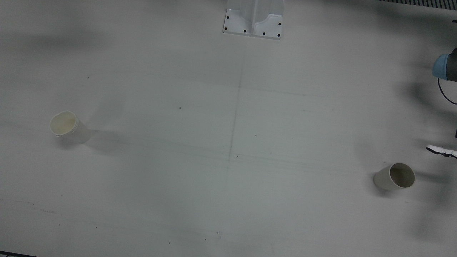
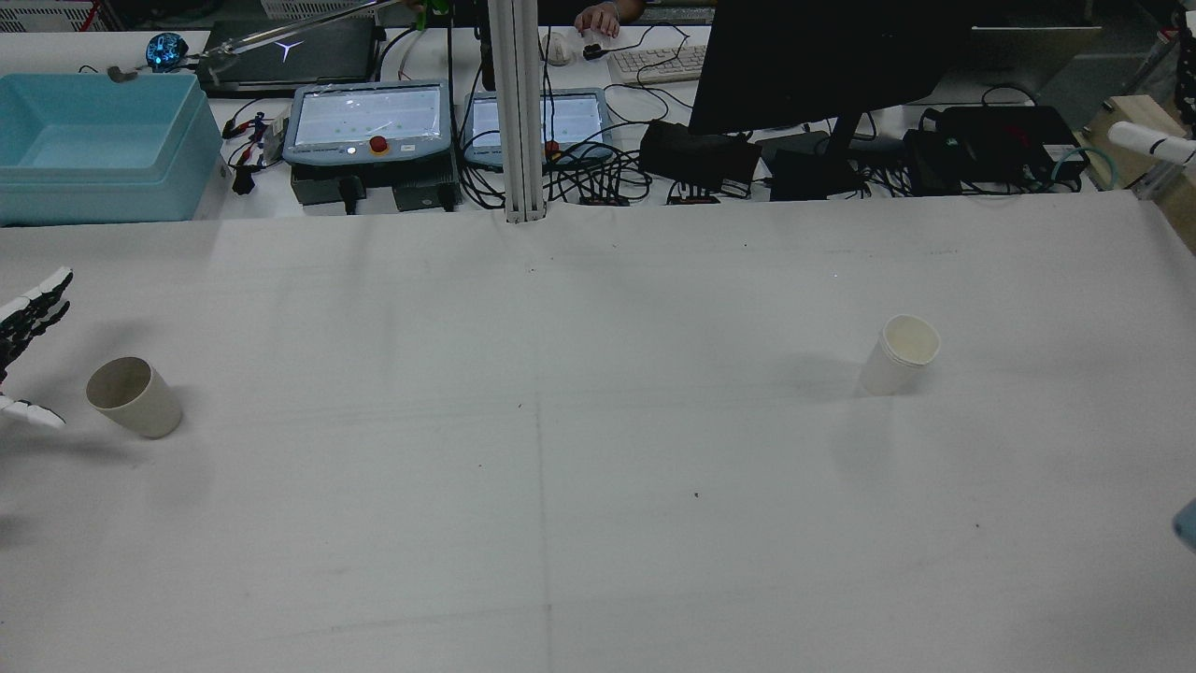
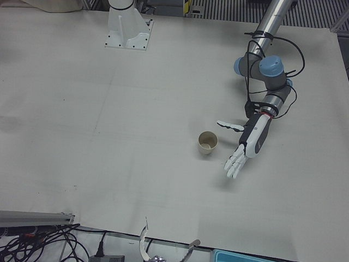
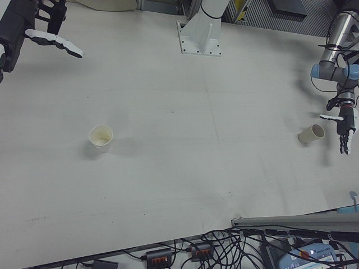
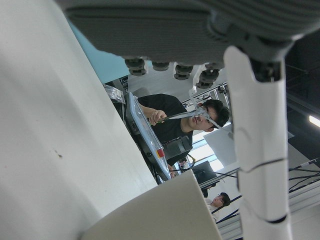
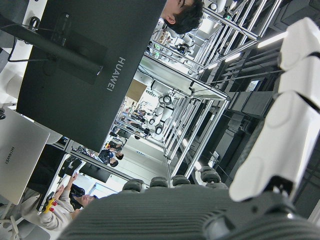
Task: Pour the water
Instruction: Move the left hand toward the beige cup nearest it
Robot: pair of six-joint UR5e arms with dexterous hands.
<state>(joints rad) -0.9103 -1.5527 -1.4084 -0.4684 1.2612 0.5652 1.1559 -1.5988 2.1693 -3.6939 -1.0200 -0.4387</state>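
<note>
1. Front view: a tan cup [image 1: 395,177] stands at about 4 o'clock on the counter [image 1: 228,142], a white cup [image 1: 68,127] at 9 o'clock, well apart. Only a fingertip of the left hand [image 1: 442,151] shows, at the tan cup's 2 o'clock.
2. Rear view: the left hand [image 2: 23,346] sits at the tan cup's [image 2: 134,396] 9 o'clock, fingers spread, holding nothing; the white cup [image 2: 899,355] lies far off at 3 o'clock.
3. Left-front view: the left hand [image 3: 248,144] is open beside the upright tan cup [image 3: 208,143], thumb and fingers bracketing its 3 o'clock side without touching.
4. Right-front view: the right hand [image 4: 31,28] hangs at 11 o'clock, raised, fingers apart and empty, well away from the white cup [image 4: 101,136].
5. Left hand view: the cup wall fills the lower edge, close before the palm.
6. Right hand view: no cup shows; the left hand is judged nearer its cup.
</note>
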